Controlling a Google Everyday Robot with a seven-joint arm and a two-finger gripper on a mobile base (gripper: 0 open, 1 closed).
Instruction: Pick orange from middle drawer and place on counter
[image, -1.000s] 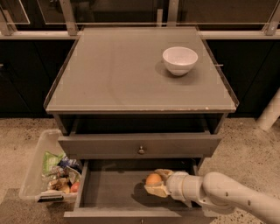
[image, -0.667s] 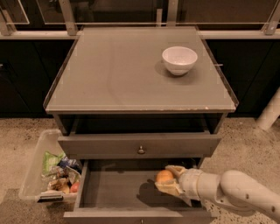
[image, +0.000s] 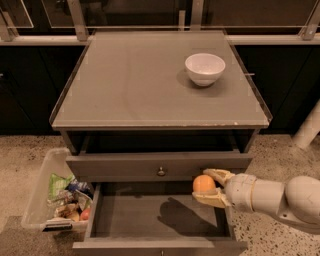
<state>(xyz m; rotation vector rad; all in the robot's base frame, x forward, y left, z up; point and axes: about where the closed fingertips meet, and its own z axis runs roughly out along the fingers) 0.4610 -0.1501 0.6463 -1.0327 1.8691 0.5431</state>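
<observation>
The orange (image: 203, 184) is a small round fruit held between the two fingers of my gripper (image: 210, 186). My gripper is shut on it and holds it above the right side of the open middle drawer (image: 130, 216), in front of the partly open drawer above. The drawer floor is bare grey, with the arm's shadow on it. The counter (image: 130, 85) is the flat grey cabinet top above, with a white bowl (image: 205, 68) on its right rear part. My white arm (image: 275, 197) comes in from the right.
A clear plastic bin (image: 50, 195) with snack packets and a small red fruit stands on the floor left of the drawer. The partly open upper drawer has a small knob (image: 161, 172). A white post (image: 307, 127) stands at the right.
My gripper has lifted the orange up off the drawer floor and moved it to the right and higher, level with the upper drawer's front.
</observation>
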